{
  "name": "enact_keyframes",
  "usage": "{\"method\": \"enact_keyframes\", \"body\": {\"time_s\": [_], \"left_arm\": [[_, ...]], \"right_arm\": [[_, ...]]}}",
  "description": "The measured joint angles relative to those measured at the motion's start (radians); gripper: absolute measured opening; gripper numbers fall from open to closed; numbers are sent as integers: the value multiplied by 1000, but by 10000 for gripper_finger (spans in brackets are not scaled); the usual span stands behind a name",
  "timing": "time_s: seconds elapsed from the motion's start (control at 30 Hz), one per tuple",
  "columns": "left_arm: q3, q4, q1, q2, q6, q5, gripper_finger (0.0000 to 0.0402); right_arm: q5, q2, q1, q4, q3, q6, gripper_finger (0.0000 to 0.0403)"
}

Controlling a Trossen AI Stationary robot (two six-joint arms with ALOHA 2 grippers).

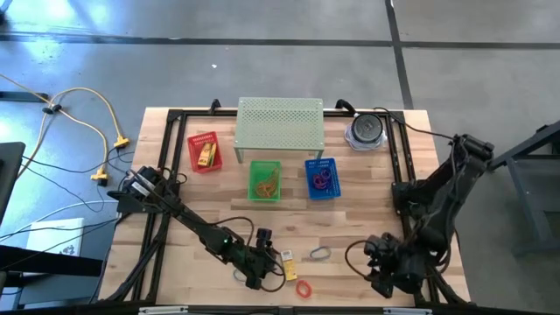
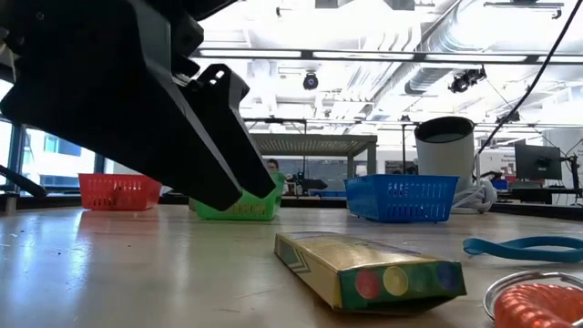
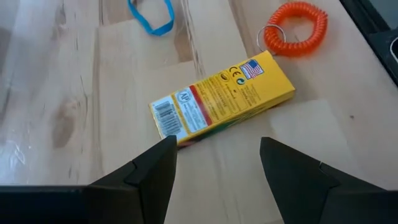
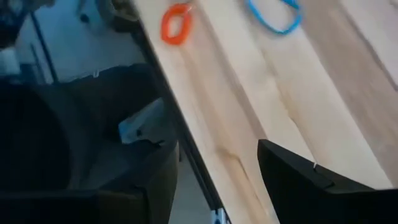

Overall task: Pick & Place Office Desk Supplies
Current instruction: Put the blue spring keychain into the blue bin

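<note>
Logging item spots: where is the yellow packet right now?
In the high view the yellow packet lies flat near the table's front edge, just ahead of the left pincer, between the blue loop and orange coil.

Overhead and table-level views (plus wrists) share the yellow packet [image 1: 287,260]

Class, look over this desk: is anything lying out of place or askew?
Yes. A yellow packet, an orange coil loop and a blue loop lie loose on the table's front, outside the baskets; the packet sits skewed.
</note>
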Motion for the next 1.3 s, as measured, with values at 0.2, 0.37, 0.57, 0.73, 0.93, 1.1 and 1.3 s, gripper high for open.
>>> {"method": "enact_keyframes", "body": {"time_s": [0.2,0.37,0.57,0.73,0.93,1.1,1.3], "left_arm": [[0,12,0,0,-73,45,223],[0,40,-9,-10,-256,95,222],[0,38,-16,-35,-345,179,217],[0,39,-15,-42,-450,266,216],[0,39,-12,-42,-486,294,216],[0,47,-9,-42,-486,294,216],[0,74,-4,-42,-486,295,216]], "right_arm": [[-143,61,-2,-131,0,159,208],[-303,152,-1,-256,0,290,208],[-416,271,2,-287,0,93,208],[-457,363,2,-297,0,-84,208],[-480,437,-1,-319,0,-211,208],[-485,461,2,-316,0,-314,208],[-454,487,6,-307,-2,-459,208]]}}
